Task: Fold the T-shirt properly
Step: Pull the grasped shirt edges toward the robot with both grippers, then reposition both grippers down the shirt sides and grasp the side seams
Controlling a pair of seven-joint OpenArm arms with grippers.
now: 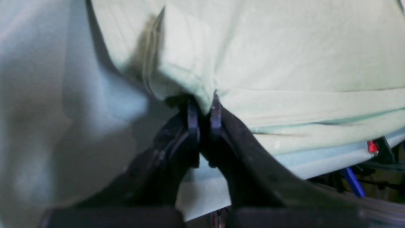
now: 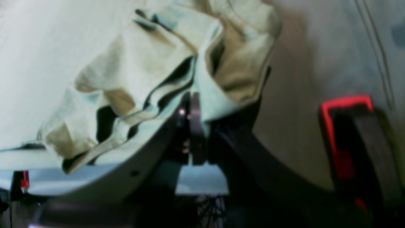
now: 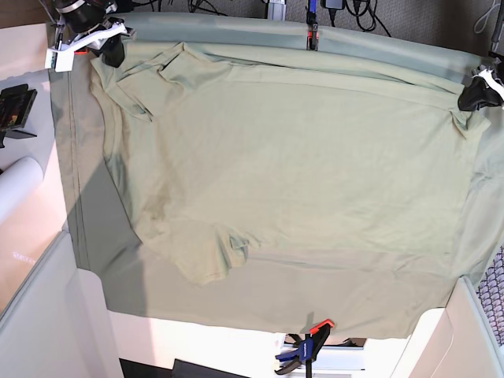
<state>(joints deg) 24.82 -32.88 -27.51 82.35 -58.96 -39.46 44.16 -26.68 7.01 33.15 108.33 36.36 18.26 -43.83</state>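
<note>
Grey-green tablecloth: covers the table, clamped at its edges. T-shirt: pale sage cotton, spread flat on the tablecloth, far edge lifted. Left gripper: pinched on shirt fabric at one far corner. Right gripper: clenched on bunched shirt fabric at the other. Step, as judged: smoothing the shirt out; next, lay both corners down flat.

left tool closed, pinching cloth | right tool closed, pinching cloth | arms spread wide
</note>
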